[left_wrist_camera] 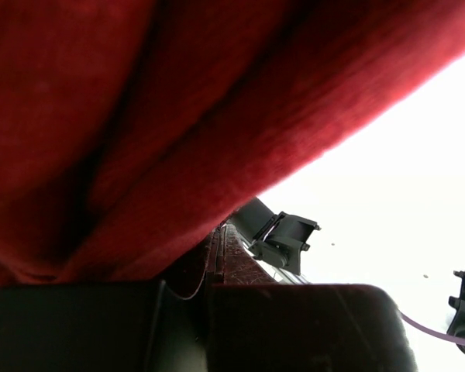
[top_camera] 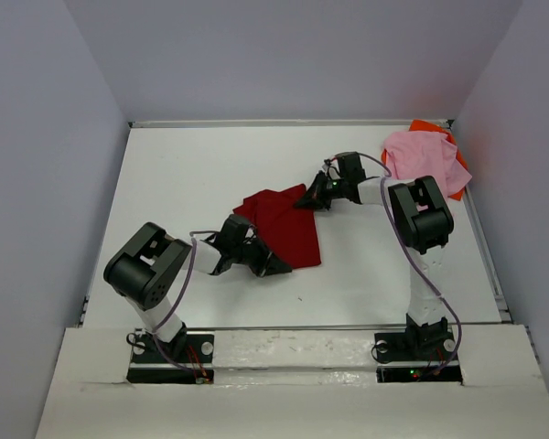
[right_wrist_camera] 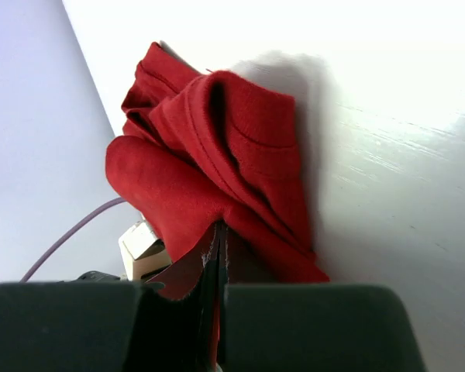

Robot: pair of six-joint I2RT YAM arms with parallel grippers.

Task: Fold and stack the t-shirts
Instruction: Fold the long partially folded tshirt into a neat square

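The dark red t-shirt (top_camera: 284, 224) lies bunched in the middle of the table. My left gripper (top_camera: 276, 265) is shut on its near edge; in the left wrist view the red cloth (left_wrist_camera: 163, 116) drapes over the closed fingers (left_wrist_camera: 240, 263). My right gripper (top_camera: 306, 198) is shut on the shirt's far right corner, and the right wrist view shows the cloth (right_wrist_camera: 217, 163) pinched between the closed fingers (right_wrist_camera: 190, 271) and bunched above them. The light pink t-shirt (top_camera: 425, 160) lies crumpled at the back right on top of the bright orange t-shirt (top_camera: 432, 128).
White table (top_camera: 192, 183) with a raised rim at the back and sides. Grey walls (top_camera: 37, 137) enclose it on three sides. The arms' bases (top_camera: 165, 352) sit on the near ledge. The right arm's elbow (top_camera: 421, 215) stands near the pink and orange pile.
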